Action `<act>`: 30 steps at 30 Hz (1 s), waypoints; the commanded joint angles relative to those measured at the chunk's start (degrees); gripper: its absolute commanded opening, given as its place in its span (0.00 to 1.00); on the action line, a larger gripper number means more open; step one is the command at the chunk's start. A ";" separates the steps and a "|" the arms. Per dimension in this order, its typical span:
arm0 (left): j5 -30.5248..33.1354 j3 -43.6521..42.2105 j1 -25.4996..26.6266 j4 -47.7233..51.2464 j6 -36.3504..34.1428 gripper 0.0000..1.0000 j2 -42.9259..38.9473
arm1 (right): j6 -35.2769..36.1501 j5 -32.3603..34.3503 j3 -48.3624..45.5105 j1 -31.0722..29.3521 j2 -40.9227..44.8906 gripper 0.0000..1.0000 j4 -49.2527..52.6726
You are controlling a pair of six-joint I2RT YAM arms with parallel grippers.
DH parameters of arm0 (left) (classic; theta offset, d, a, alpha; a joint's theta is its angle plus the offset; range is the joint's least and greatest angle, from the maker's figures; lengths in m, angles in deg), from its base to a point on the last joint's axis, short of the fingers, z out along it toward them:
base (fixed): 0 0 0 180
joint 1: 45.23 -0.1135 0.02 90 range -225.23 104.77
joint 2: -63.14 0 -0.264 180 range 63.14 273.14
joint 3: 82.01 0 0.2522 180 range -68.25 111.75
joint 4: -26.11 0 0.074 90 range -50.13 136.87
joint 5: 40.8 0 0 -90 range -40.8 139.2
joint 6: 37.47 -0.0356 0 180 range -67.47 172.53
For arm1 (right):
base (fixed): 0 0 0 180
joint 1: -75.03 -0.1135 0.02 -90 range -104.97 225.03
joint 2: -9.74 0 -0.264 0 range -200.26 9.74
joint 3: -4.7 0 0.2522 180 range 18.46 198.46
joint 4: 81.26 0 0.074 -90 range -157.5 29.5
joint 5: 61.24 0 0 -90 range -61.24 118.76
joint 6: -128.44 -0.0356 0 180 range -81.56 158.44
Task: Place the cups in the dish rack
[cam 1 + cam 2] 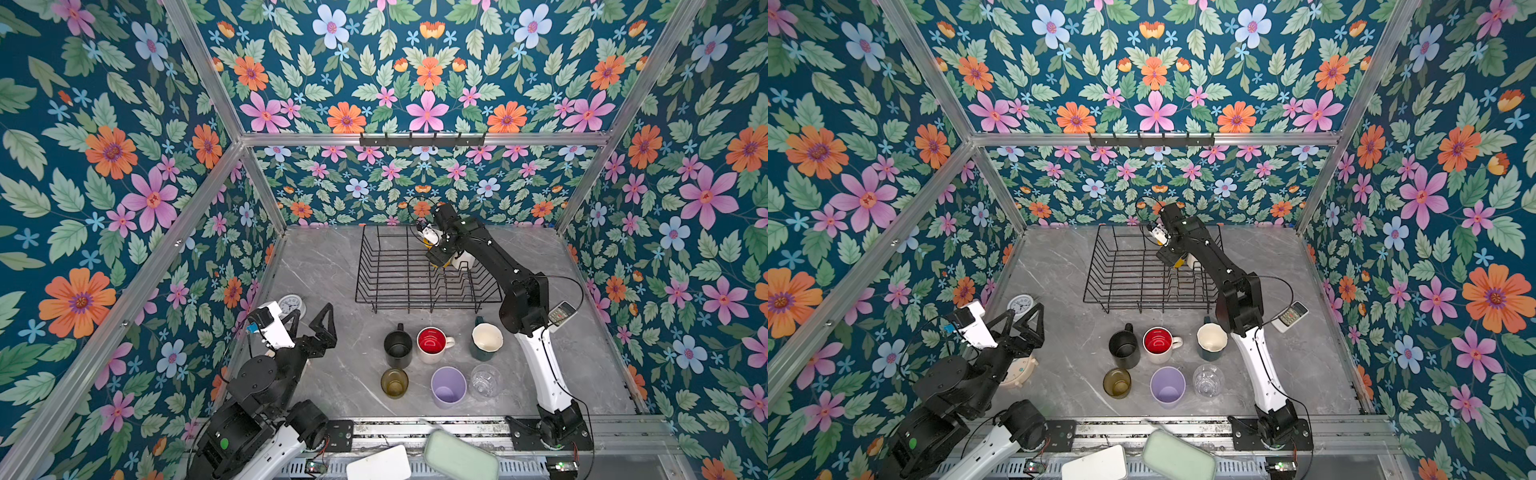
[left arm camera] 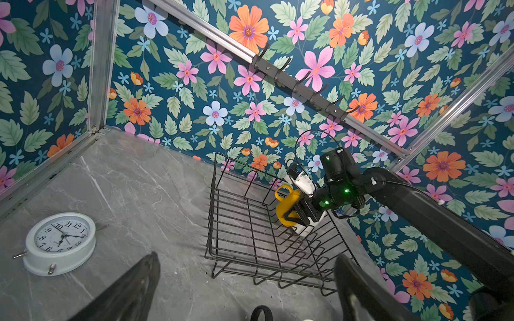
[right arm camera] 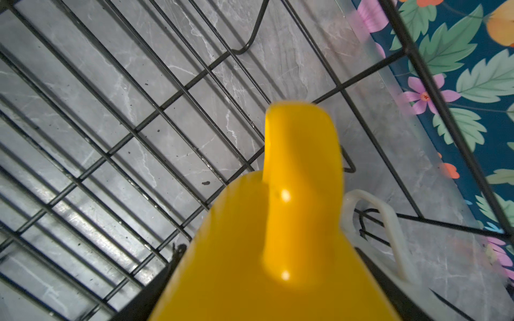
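Right wrist view, entry one: yellow mug (image 3: 278, 250), glossy and smooth with a thick loop handle, inside the dish rack (image 3: 436, 91) at the middle of its far side.
My right gripper (image 2: 292, 216) is clamped on the mug's body, one finger on each side, jaws wide; I cannot tell whether the mug rests on the wires. Just beside it, also in the rack: white mug (image 2: 306, 229), thin squared handle. Rack: thin black wire, rectangular, upright dividers, on a grey marble-look tabletop (image 1: 324, 266). My left gripper (image 1: 313, 309) hangs empty, fingers fully apart, left of the rack's near side. Outside the rack, along its near side: black mug (image 1: 397, 347), red-lined white mug (image 1: 432, 343), teal mug (image 1: 486, 338), olive glass (image 1: 394, 382), lilac tumbler (image 1: 448, 386), clear glass (image 1: 484, 380).
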 commanded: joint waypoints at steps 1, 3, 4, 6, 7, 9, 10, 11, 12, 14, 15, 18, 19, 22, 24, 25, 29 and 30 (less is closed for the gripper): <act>-0.04 0.11 0.04 -0.39 -0.04 1.00 -0.22 | 0.38 -1.17 -0.17 -0.15 0.99 0.34 4.12; -0.02 0.12 0.03 -0.39 -0.03 1.00 -0.24 | 0.42 -1.33 -0.12 -0.25 1.08 0.33 4.48; -0.07 0.11 0.02 -0.39 0.06 1.00 -0.23 | 0.39 -1.43 -0.27 -0.33 1.16 0.33 4.63; -0.07 0.11 -0.04 -0.39 0.05 1.00 -0.24 | 0.39 -1.44 -0.71 -0.33 1.47 0.32 4.63; -0.12 0.12 0.03 -0.39 0.06 1.00 -0.27 | 0.46 -1.44 -0.82 -0.30 1.64 0.31 4.71; -0.16 0.11 0.04 -0.39 0.06 1.00 -0.25 | 0.43 -1.36 -1.09 -0.27 2.10 0.31 4.72; -0.15 0.12 0.04 -0.39 0.06 1.00 -0.17 | 0.37 -1.35 -1.08 -0.24 2.43 0.31 4.72; -0.11 0.11 0.03 -0.39 0.06 1.00 -0.28 | 0.39 -1.31 -1.12 -0.32 2.63 0.30 4.72; -0.16 0.08 0.04 -0.39 0.06 1.00 -0.22 | 0.37 -1.18 -1.08 -0.33 2.96 0.30 4.72; -0.19 0.03 -0.03 -0.48 0.15 1.00 -0.26 | 0.35 -1.08 -0.92 -0.32 3.52 0.30 4.80; -0.21 0.03 0.02 -0.55 0.14 1.00 -0.23 | 0.24 -1.08 -0.98 -0.33 3.79 0.30 4.77; -0.31 0.00 0.04 -0.57 0.15 1.00 -0.17 | -0.11 -1.86 -1.08 -0.32 4.41 0.30 4.80; -0.34 0.03 0.03 -0.56 0.23 1.00 -0.24 | -0.22 -1.95 -1.02 -0.33 4.42 0.29 4.88; -0.41 0.03 0.01 -0.57 0.32 1.00 -0.47 | -0.33 -2.29 -0.86 -0.30 4.33 0.29 5.09; -0.41 0.03 0.04 -0.57 0.30 1.00 -0.47 | -0.45 -2.87 -1.07 -0.33 4.25 0.29 5.13; -0.34 0.00 -0.01 -0.57 0.32 1.00 -0.52 | -0.45 -3.22 -1.30 -0.33 4.18 0.29 5.24; -0.08 0.02 0.04 -0.57 0.19 1.00 -0.53 | 0.16 -3.03 -2.13 -0.34 3.25 0.29 4.98; -0.11 0.05 0.04 -0.57 0.23 1.00 -0.55 | 0.39 -3.17 -2.30 -0.33 2.88 0.29 4.76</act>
